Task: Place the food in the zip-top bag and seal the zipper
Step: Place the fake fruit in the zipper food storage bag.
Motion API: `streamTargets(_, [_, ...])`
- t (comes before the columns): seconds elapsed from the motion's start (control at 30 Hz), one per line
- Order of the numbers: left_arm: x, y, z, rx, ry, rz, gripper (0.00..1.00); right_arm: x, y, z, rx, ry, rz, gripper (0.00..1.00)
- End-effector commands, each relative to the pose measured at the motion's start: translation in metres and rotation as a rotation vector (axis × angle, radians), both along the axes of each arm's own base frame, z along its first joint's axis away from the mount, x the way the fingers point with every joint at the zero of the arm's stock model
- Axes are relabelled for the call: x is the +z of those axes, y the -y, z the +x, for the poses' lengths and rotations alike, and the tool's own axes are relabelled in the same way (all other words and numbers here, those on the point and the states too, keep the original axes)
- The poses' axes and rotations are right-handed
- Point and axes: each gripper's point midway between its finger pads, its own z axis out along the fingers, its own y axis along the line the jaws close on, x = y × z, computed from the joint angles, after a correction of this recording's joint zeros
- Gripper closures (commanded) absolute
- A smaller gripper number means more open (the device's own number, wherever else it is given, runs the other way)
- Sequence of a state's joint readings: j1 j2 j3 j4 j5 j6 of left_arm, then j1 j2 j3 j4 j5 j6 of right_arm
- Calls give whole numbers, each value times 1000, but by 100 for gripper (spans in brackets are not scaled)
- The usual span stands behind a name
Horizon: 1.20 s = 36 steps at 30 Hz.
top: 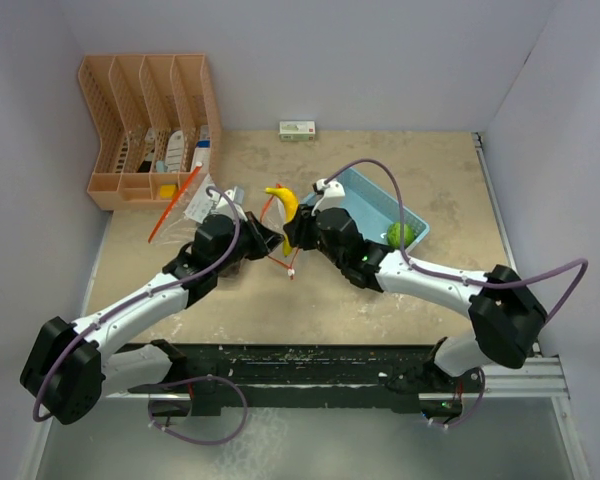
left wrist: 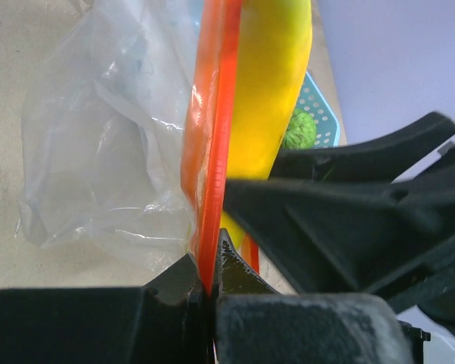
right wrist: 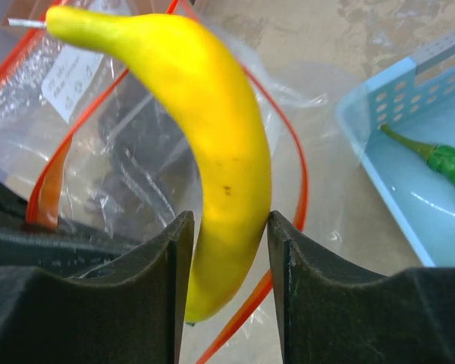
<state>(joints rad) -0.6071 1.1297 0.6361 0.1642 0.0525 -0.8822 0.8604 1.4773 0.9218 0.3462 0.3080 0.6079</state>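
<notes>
Arms are stretched forward and inward from their bases, so that both tools meet above the middle of the surface [top: 320,305]. The left tool [left wrist: 210,282] is clenched on the orange zipper strip [left wrist: 216,152] of the zip-top bag [left wrist: 98,152], whose clear body is spread on the surface ahead and to its left. The right tool [right wrist: 229,250] is partly spread and gripped around the lower half of the banana [right wrist: 212,129], which is held upright, stem up, just beside the raised strip. To the right of that tool a light-blue basket [right wrist: 409,205] is seen, with a long green vegetable [right wrist: 447,163] and a bumpy lime-green fruit [top: 400,234] inside.
</notes>
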Motion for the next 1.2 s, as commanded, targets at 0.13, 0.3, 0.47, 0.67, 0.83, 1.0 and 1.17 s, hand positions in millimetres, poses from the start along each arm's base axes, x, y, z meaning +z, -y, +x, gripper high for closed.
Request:
streamTargets(0.13, [29,8,9,-4,66,-54,100,13,-4,-17,41,37,-65,35])
streamTargets(0.3, [27,9,10,-7,62,-55,100,23,6,-23,37,48,-82,17])
streamTargets(0.47, [25,8,8,-6,59,-53,100,44,16,-29,36,81,-65,15])
streamTargets(0.67, [30,7,7,-4,67,-61,100,28,31,-18,22,15,-14,31])
streamTargets(0.83, [31,5,5,-3,72,-59,100,24,32,-10,134,2,149,40])
streamTargets(1.0, [33,5,4,-4,76,-62,100,21,24,-7,171,-2,180,40])
streamTargets(1.17, [34,4,3,-4,78,-64,100,15,16,-7,215,-21,218,43])
